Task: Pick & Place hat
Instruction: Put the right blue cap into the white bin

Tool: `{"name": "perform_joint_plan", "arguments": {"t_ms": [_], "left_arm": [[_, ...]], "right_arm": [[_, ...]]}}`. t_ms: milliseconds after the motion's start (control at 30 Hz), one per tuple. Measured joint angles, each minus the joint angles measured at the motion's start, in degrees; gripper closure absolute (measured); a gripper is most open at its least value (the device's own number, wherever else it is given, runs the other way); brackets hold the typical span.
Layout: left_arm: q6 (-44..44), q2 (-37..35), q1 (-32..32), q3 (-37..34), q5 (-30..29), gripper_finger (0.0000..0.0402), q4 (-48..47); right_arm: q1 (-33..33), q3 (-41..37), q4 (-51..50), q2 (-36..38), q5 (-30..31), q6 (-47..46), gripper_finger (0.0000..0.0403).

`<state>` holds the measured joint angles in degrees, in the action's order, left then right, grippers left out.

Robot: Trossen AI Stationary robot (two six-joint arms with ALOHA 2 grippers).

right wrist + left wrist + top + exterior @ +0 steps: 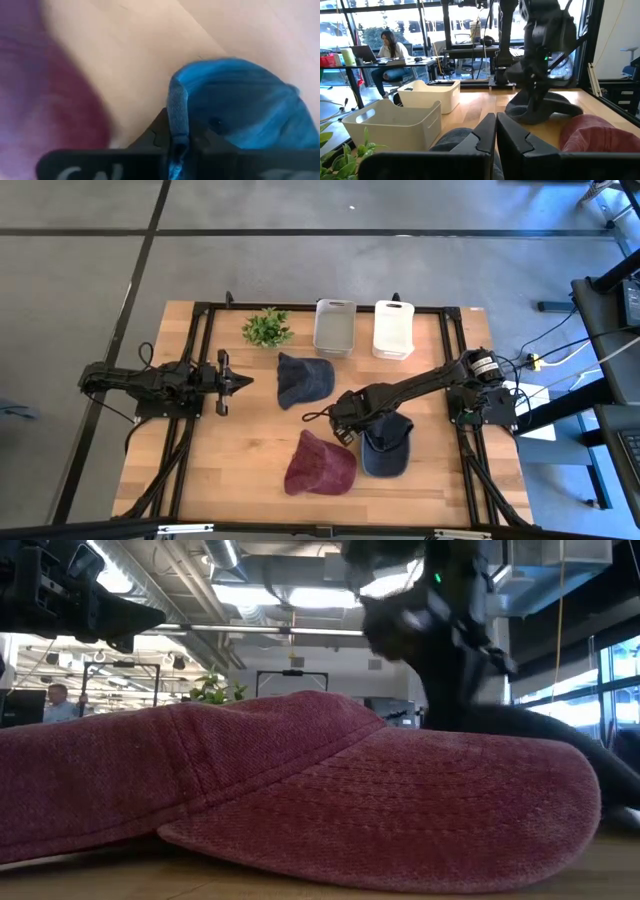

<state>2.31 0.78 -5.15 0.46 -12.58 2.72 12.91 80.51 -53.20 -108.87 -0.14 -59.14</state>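
Observation:
Three caps lie on the wooden table. A maroon cap (pixel 320 465) sits near the front edge and fills the low view (pixel 300 790). One dark blue cap (pixel 303 378) lies at the centre. A second dark blue cap (pixel 387 446) lies right of the maroon one. My right gripper (pixel 343 432) reaches in from the right and is shut on this second cap (pixel 240 105), between it and the maroon cap (pixel 50 100). My left gripper (pixel 240 381) hovers shut at the table's left, pointing toward the central cap (pixel 455 137). My right gripper pinches the second blue cap's rim edge (pixel 177 112) between its two fingers, on the side facing the maroon cap. The fingers come nearly straight down from above. A narrow ridge of cloth stands up between them. The rest of the cap (pixel 560 730) lies on the table.
A grey bin (pixel 334 326) and a white bin (pixel 393 328) stand side by side at the far edge, with a small green plant (pixel 267 328) to their left. Bare wood shows at the front left. A person sits at a desk (pixel 390 50) beyond the table.

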Motion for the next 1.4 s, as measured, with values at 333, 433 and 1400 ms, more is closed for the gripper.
{"name": "perform_joint_plan", "arguments": {"t_ms": [333,433,1400], "left_arm": [[-0.5,0.0,0.0,0.0,0.1,0.0392,0.3],[-3.8,0.0,0.0,0.0,0.3,0.039,2.3],[-29.4,4.4,0.0,0.0,-14.5,0.0394,24.2]], "right_arm": [[0.0,17.2,-2.6,9.5,10.7,21.8,0.0387],[0.0,20.2,-1.3,14.6,13.9,30.8,0.0387],[-12.4,-45.2,73.2,58.9,-23.0,51.7,0.0388]]}}
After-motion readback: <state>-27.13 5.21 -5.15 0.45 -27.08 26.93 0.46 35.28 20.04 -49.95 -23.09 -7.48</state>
